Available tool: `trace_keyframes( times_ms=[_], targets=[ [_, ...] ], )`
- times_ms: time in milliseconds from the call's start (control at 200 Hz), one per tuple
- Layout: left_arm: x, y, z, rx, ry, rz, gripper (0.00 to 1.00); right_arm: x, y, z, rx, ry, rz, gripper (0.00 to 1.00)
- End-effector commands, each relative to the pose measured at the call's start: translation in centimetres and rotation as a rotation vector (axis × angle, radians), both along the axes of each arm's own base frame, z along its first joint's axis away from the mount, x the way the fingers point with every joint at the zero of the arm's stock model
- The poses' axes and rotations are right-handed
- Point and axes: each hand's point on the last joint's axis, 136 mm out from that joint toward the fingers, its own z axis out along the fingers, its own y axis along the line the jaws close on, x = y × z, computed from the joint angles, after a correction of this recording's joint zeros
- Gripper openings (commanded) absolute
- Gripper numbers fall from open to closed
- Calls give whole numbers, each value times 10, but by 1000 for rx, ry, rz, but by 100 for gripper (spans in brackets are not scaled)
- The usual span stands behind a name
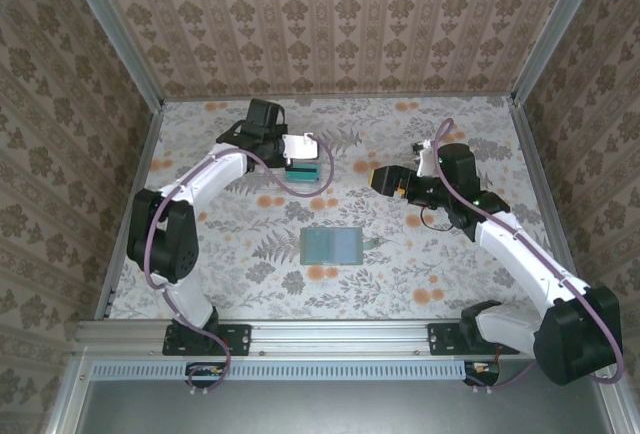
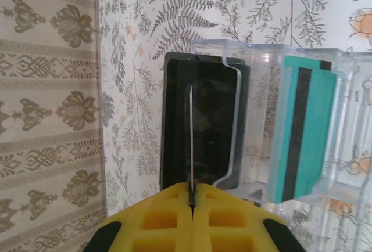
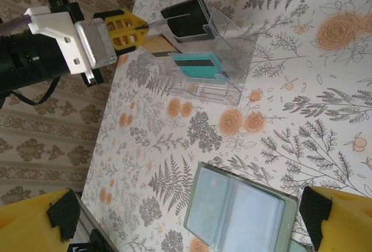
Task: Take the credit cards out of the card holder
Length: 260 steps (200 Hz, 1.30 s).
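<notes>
My left gripper (image 2: 192, 202) is shut on a thin credit card (image 2: 190, 141), seen edge-on and held upright over the clear tray (image 2: 256, 49). From the right wrist this card (image 3: 158, 44) looks like a thin grey edge; another, yellow-orange, sits at the tray's end by the left gripper (image 3: 125, 28). A black card (image 2: 212, 124) and a teal card with a dark band (image 2: 302, 130) stand in the tray's slots. The sage-green card holder (image 1: 331, 245) lies open and flat mid-table, its pale pockets (image 3: 241, 211) showing. My right gripper (image 1: 385, 179) hovers open, above and beyond the holder, with nothing between its fingers (image 3: 35, 223).
The clear tray (image 1: 312, 167) stands at the back left of the floral table, well away from the left wall (image 2: 46, 118). Patterned walls and metal rails enclose the table on three sides. Bare tabletop (image 1: 430, 264) lies to the right of the card holder.
</notes>
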Motion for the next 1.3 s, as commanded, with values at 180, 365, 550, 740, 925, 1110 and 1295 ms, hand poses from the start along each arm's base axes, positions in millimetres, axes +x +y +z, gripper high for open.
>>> trace_keyframes(
  times_ms=[180,365,550,740,925,1110,1295],
  targets=[
    [-1,-26,1,-4,-3,-81,0,4,1,3,11,6,24,100],
    [-4,-31,-7,9,13,-93,0,6,1,-1,16,16,23,100],
    [-1,-31,-14,28,19,-82,0,7,1,-4,27,25,21,100],
    [5,-24,-16,41,26,-38,0,7,0,-7,29,34,17,100],
    [4,-17,-14,39,32,-22,0,8,0,-9,37,37,14,100],
    [4,-12,-13,43,29,-13,0,10,1,-10,48,43,14,100],
    [6,-9,-20,57,46,-5,0,11,2,-11,51,47,18,100]
  ],
)
